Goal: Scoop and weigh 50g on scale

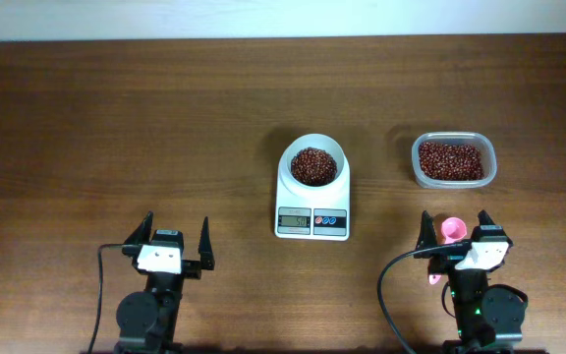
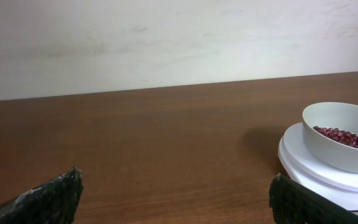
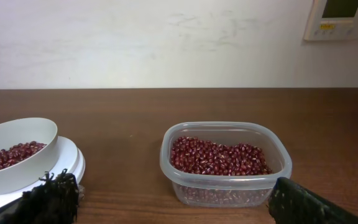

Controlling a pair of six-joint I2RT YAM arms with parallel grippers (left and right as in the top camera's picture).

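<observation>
No writing can be read: the digits on the scale's grey display (image 1: 294, 221) are too small to make out from overhead, and the lettering on the wall panel (image 3: 344, 18) in the right wrist view is too blurred.

The scale (image 1: 311, 208) is a small white rectangle with a red and a blue button (image 1: 330, 221) beside the display. A round white bowl (image 1: 289, 157) sits on its platform, holding a layer of red-brown beans (image 1: 313, 166).

The scale stands on the wooden table (image 1: 116, 118), ahead and to the right of the left gripper (image 1: 177, 228) and ahead and to the left of the right gripper (image 1: 454, 222), roughly between the two and apart from both.

The left gripper's fingers (image 2: 55, 196) are spread wide, with only bare tabletop between them. The right gripper is spread just as wide. A pink scoop (image 1: 449, 230) lies on the table below it, and neither finger touches the scoop. A clear plastic tub (image 1: 489, 162) of the same beans sits just ahead of the right gripper, to the right of the scale.
</observation>
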